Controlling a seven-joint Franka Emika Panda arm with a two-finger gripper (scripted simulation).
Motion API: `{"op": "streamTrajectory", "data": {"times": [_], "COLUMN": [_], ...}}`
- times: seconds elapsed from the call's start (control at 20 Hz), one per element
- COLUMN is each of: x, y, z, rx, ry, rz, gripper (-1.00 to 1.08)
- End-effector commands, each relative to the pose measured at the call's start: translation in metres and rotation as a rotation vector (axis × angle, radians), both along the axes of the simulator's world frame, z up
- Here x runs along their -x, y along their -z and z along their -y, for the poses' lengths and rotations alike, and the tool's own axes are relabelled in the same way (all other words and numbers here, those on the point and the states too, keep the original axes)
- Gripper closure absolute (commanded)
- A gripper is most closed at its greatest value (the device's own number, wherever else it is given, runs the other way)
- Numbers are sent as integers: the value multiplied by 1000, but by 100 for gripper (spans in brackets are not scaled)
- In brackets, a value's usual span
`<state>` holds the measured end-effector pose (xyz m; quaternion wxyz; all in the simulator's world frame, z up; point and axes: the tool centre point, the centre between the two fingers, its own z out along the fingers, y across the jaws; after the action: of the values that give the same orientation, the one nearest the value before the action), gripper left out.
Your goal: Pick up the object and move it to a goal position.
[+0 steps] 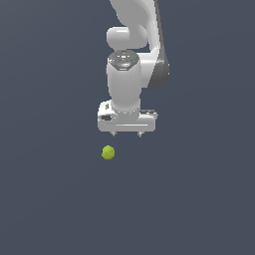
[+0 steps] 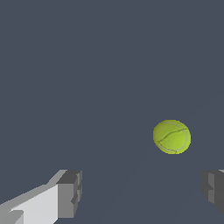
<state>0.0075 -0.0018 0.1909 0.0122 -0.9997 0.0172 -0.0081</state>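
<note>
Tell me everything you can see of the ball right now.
The ball is small, round and yellow-green, with faint curved seams like a tennis ball's. It looks whole and lies alone on the plain dark grey surface. Nothing touches it: the open gripper is apart from it, the ball outside its fingers, toward the exterior view's left.

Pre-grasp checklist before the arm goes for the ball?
1. Hand open: ok, fingers spread wide with nothing between them.
2. Ball in sight: ok, visible in both views.
3. Ball centred between fingers: not ok, it lies ahead of them and nearer one finger; in the exterior view it is below and left of the hand.
4. Nothing near the ball: ok.
5. Height above the ball: cannot tell.
6. Goal position: cannot tell, no marker shown.
</note>
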Motion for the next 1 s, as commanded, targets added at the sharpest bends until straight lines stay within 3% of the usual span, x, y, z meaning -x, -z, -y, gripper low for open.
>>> {"op": "streamTrajectory", "data": {"times": [0.0,0.45,0.95], "x": [0,-2,-3], "y": [0,-17,-12], "z": [0,-21,-16], "rx": [0,-1,2], "ry": [0,-53,-74], "rz": [0,35,33], "gripper": [-92,-92,-92]}}
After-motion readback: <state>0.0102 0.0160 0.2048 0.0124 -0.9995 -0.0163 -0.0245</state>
